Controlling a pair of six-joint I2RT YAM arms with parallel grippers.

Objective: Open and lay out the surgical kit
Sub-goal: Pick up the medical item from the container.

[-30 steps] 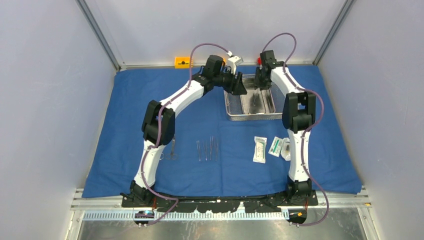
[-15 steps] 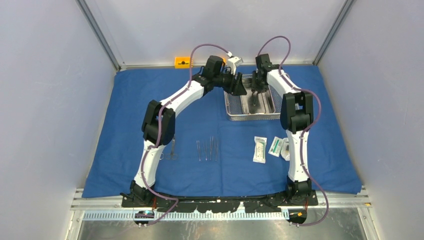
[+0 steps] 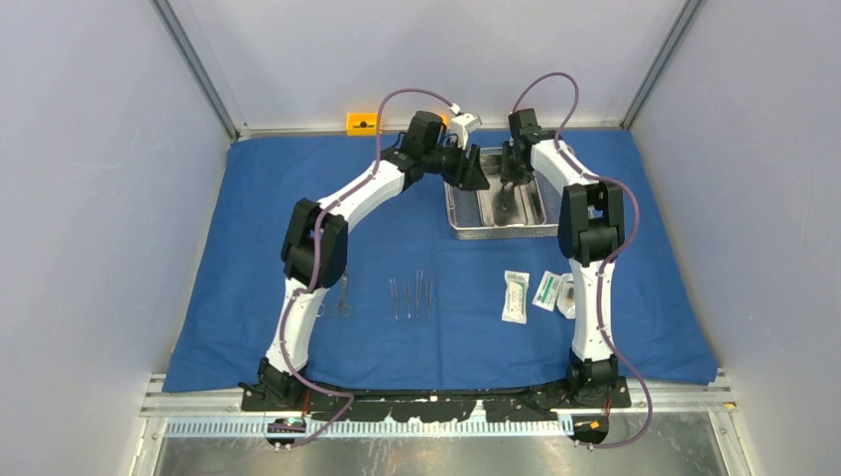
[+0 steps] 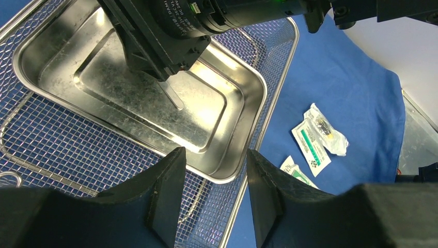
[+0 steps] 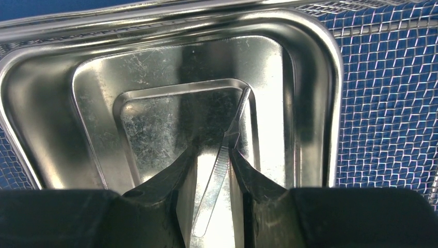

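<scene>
Task's thing: a slim metal instrument (image 5: 219,170) lies on the floor of the steel tray (image 5: 304,103). The tray sits inside the wire-mesh basket (image 5: 382,103) on the blue cloth wrap (image 3: 248,248), near the desk's far edge and right of its middle.
Long axis: the instrument runs lengthwise out from between the jaws toward the tray's far wall, leaning slightly right, so it lies crosswise to the closing direction.
Right tool (image 5: 212,155): narrow, with one jaw on either side of the instrument's shaft. It does not yet pinch the shaft.
Left tool (image 4: 216,155): jaws apart and holding nothing, poised over the basket's left side, well clear of the instrument.
Nearer arm: the right.
Judgement: the coming move is to close on the instrument, which depends on the shaft staying centred between the jaws.
</scene>
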